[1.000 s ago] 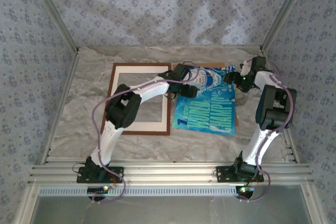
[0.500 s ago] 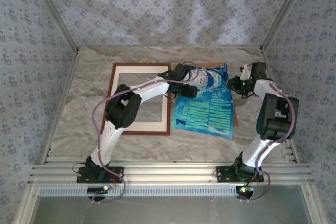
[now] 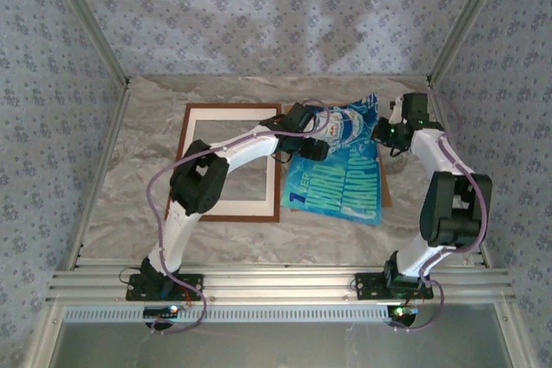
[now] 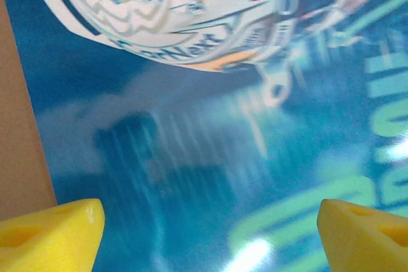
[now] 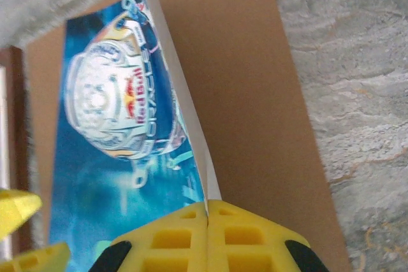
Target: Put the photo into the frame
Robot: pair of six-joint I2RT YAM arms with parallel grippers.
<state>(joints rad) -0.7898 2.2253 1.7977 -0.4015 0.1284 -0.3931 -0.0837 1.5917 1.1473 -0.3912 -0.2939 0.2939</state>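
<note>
The photo (image 3: 341, 174) is a blue-teal print with a pale helmet at its far end and large light lettering running across its near half. On the helmet, red and yellow logos show in the right wrist view (image 5: 115, 113). The print sits on the right half of the table (image 3: 129, 204), over a plain brown backing board (image 3: 385, 191) that peeks out along its right side. The frame (image 3: 184, 161), thin and reddish-brown around a white mat (image 3: 194, 122), lies flat just to the left. The print's near left corner reaches the frame's right rail.

The right gripper (image 5: 207, 221) is pinched shut on the print's far right edge. That edge stands up off the board (image 5: 242, 93), showing its white underside. The left gripper (image 4: 207, 234) hangs over the far left part of the print with its yellow fingertips (image 4: 51, 234) spread wide and nothing between them.

From above, the left gripper (image 3: 309, 137) covers part of the helmet, and the left arm (image 3: 250, 146) crosses the frame's far right corner. Up close the lettering (image 4: 382, 93) is blurred and cut off, so it cannot be read. Whether the left fingertips touch the paper cannot be told. The right wrist view cuts off the print's near half behind its own fingers.
</note>
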